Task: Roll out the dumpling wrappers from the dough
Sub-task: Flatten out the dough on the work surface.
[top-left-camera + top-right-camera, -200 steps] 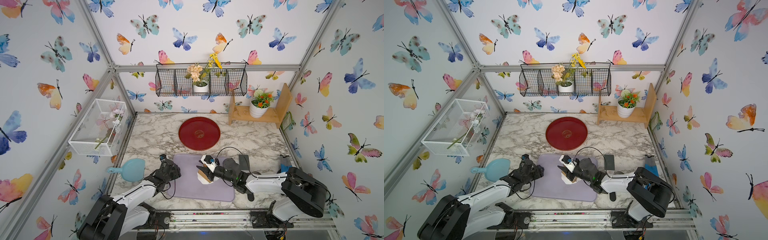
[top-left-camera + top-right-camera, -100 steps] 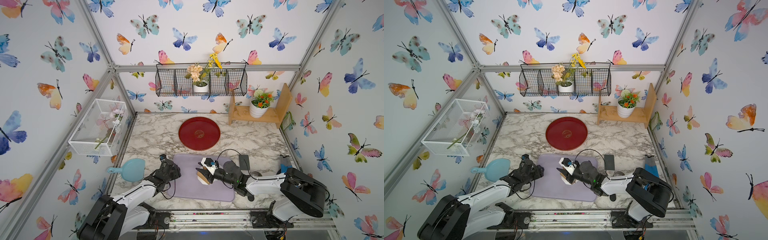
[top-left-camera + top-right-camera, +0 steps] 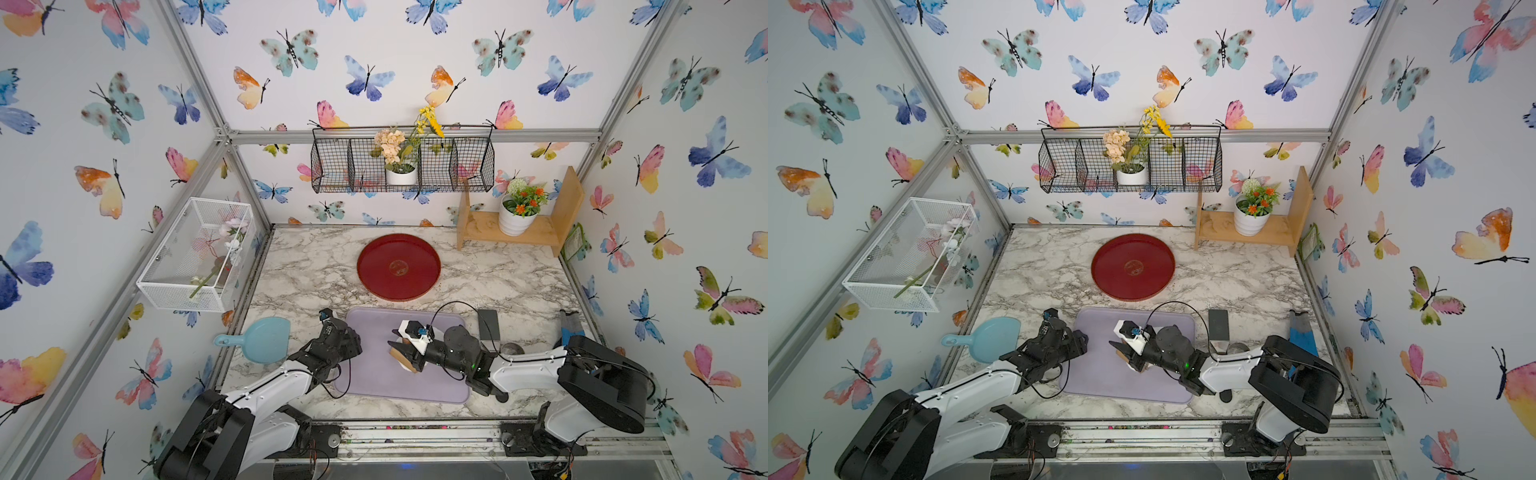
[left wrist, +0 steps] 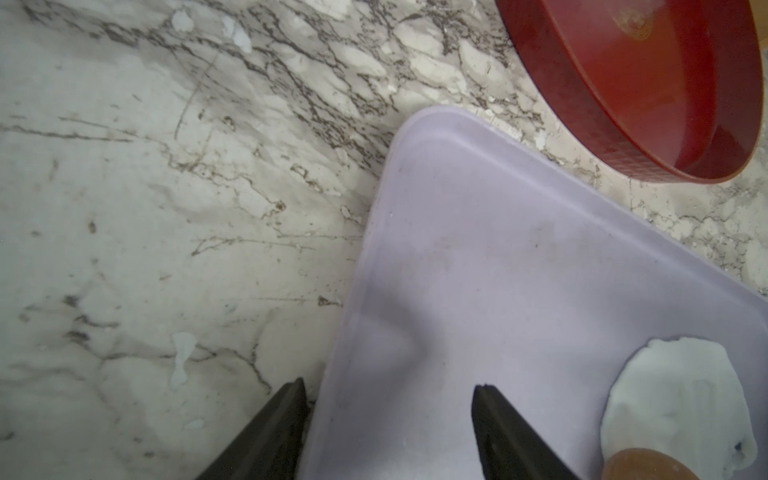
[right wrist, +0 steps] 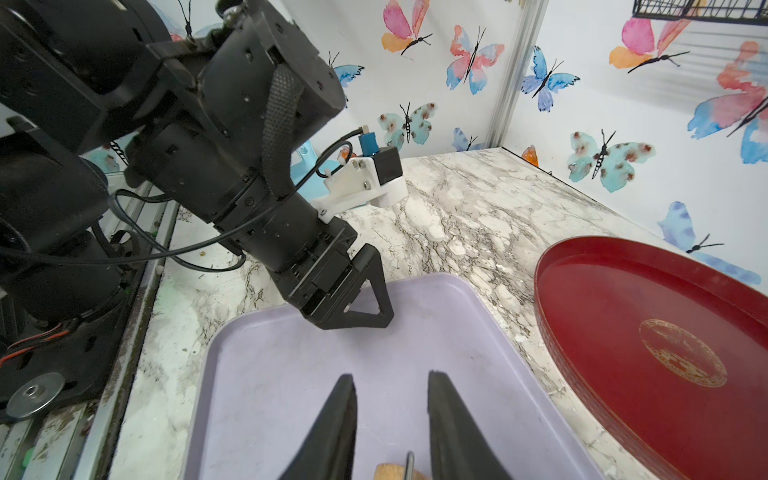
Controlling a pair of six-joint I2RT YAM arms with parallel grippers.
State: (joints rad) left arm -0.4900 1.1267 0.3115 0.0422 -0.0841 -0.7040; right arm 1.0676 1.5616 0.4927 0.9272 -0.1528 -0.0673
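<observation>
First, left wrist view: left gripper [image 4: 390, 386] fingers stand wide apart with nothing between them. One is over the grey-veined marble bench [image 4: 166, 208], its partner over the flat lilac mat [image 4: 498, 249], straddling the mat's edge. The dough [image 4: 681, 399], a flattened white patch with a ragged outline, lies on the mat. The rounded end of a brown wooden roller [image 4: 648, 465] rests on it. A round glossy red tray [image 4: 644, 83] sits off the mat's corner.

Right wrist view: right gripper [image 5: 390, 382] fingers are closed on the roller; a wooden stub with a metal pin shows between them. Left gripper hangs low over the mat's edge.

Both top views: mat at the bench's 6 o'clock; tray at the mat's 12 o'clock; left gripper at its 9 o'clock edge; right gripper [image 3: 397, 353] over its middle, covering most of the dough. On the bench, a pale blue scoop [image 3: 266, 340] lies at the mat's 9 o'clock.
</observation>
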